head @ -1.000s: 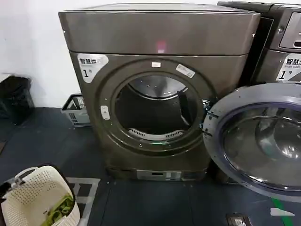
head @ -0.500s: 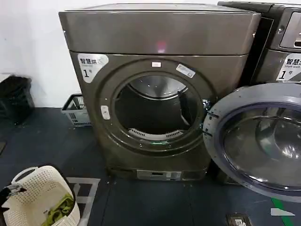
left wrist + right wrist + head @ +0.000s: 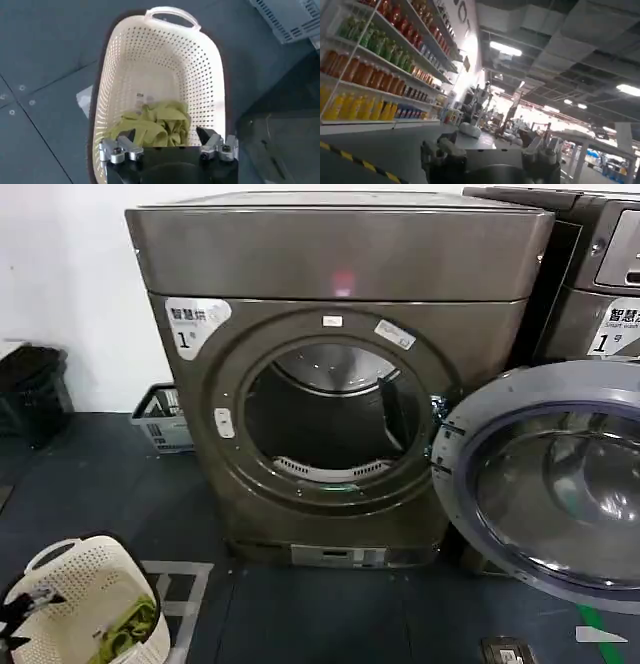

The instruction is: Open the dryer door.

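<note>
The dryer (image 3: 340,254) is a bronze-grey front-loader with a white "1" sticker. Its round drum mouth (image 3: 330,414) stands uncovered. The dryer door (image 3: 560,484) hangs swung out to the right, with its grey inner rim and dark glass facing me. My left gripper (image 3: 25,604) is far from the door, at the lower left over a laundry basket. In the left wrist view the left gripper (image 3: 165,134) is open above green cloth (image 3: 150,125). My right gripper (image 3: 490,145) is open, holds nothing, and points out into the room.
A white perforated basket (image 3: 90,584) with green cloth sits on the dark floor at the lower left. A grey crate (image 3: 160,419) and a black bin (image 3: 30,394) stand left of the dryer. A twin machine (image 3: 600,274) stands to the right, behind the open door.
My left gripper has crept a little lower and rightward over the basket's edge. The dryer door has not moved.
</note>
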Controlling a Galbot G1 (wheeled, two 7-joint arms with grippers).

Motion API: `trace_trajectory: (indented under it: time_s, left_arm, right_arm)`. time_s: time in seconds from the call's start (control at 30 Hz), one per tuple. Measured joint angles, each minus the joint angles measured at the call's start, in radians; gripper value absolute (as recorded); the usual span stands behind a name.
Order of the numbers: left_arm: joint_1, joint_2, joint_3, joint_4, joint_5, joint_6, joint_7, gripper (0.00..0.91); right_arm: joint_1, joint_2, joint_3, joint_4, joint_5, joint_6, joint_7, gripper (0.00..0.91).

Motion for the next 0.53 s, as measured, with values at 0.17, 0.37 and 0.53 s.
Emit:
trace_trajectory:
  time_s: [0.17, 0.37, 0.53]
  left_arm:
    - [0.002, 0.0, 0.004, 0.003, -0.02, 0.0, 0.0, 0.907]
    - [-0.002, -0.002, 0.014, 0.003, -0.016, 0.0, 0.005, 0.907]
    - [-0.002, -0.004, 0.015, 0.004, -0.008, 0.0, 0.007, 0.907]
  right_arm:
    - [0.001, 0.002, 0.002, 0.002, -0.002, -0.003, -0.001, 0.907]
    - [0.001, 0.003, 0.003, -0.001, -0.002, -0.001, -0.001, 0.907]
    - [0.001, 0.004, 0.003, -0.002, -0.002, 0.0, -0.002, 0.907]
